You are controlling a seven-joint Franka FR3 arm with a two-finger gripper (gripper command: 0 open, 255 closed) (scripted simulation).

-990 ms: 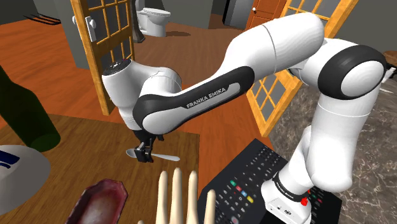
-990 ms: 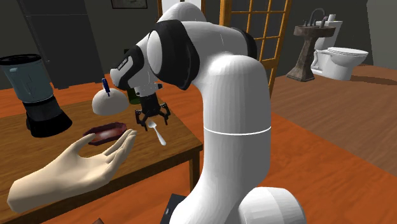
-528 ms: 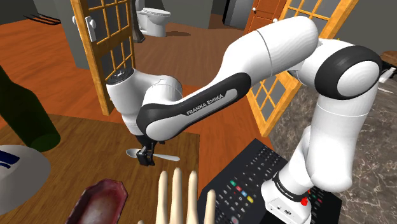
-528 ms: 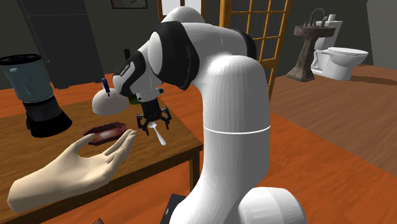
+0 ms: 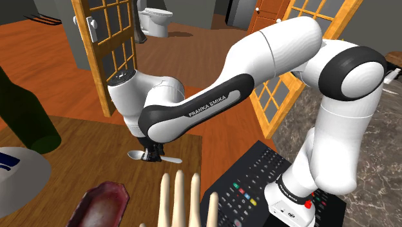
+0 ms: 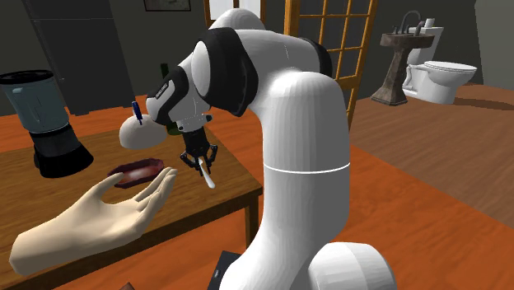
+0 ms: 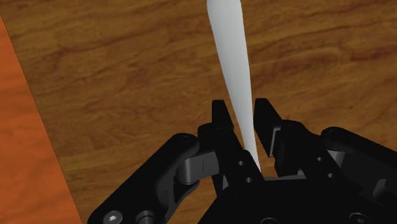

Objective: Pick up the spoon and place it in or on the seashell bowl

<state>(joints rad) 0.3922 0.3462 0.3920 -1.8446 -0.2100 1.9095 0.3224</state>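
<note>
A white spoon [image 5: 170, 159] lies on the wooden table [image 5: 84, 148] near its edge, bowl end toward the shoulder view's left. My black gripper [image 5: 152, 157] stands straight down over it, shut on the handle. In the wrist view the two fingers [image 7: 221, 116] clasp the narrow part of the spoon [image 7: 230, 57], which still rests on the wood. The second exterior view has the gripper [image 6: 200, 162] low on the spoon [image 6: 208, 178]. The seashell bowl [image 5: 100, 205] is dark red and sits nearer the camera, a short way from the spoon; it also appears as the bowl [image 6: 140, 171].
A pale mannequin hand [image 5: 183, 200] lies between the bowl and the stand, fingers pointing toward the spoon. A green bottle [image 5: 26, 113] and a white domed thing [image 5: 19, 171] stand at the shoulder view's left. A dark blender [image 6: 49, 123] stands at the table's far end.
The gripper came down a little onto the spoon, then its fingers went from wide apart to shut on the handle. The spoon has not moved.
</note>
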